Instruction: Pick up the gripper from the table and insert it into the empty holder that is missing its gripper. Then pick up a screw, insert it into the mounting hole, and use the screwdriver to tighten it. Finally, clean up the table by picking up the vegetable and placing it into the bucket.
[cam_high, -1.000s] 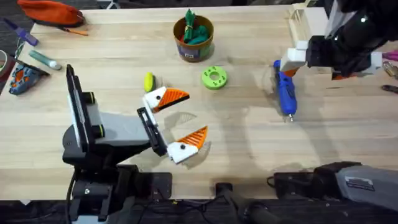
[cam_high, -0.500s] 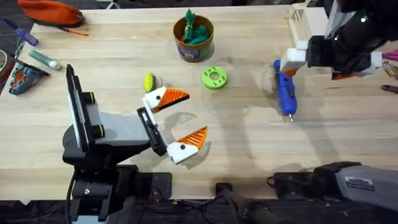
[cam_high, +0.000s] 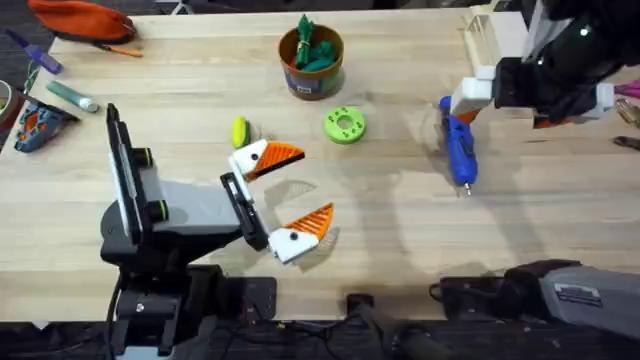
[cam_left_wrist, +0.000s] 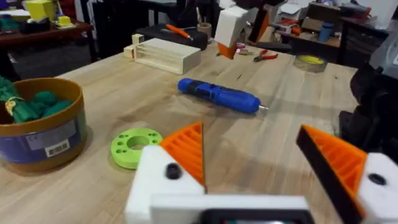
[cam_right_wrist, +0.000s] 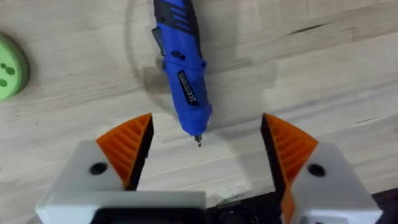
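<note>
A pale wooden worktop (cam_high: 400, 220) carries everything here. The right end effector (cam_right_wrist: 205, 146) hovers over the thick blue pen-shaped electric screwdriver (cam_high: 459, 145), its white fingers with orange ribbed pads spread wide and holding nothing. The left end effector (cam_high: 290, 200) rests low over the near-left of the worktop, fingers likewise apart and empty.

The step in hand looks like picking up the screwdriver. To do it well, I would drop the right end effector straight down so the two pads straddle the fat middle of the blue body rather than the thin bit, close squarely across the width, and lift without rolling it.

The screwdriver lies flat on the right side of the worktop, well apart from the other task things. Its long axis runs roughly front to back in the overhead view — the thin metal bit (cam_right_wrist: 198, 139) toward the arm bases, the butt end away.

The small yellow-green toy vegetable (cam_high: 240, 131) sits just beyond the left fingers, and the round brown tub with a blue label band (cam_high: 311, 62) stands farther back, dark green leafy toys inside. A flat green disc with holes (cam_high: 344, 125) lies between tub and screwdriver.
</note>
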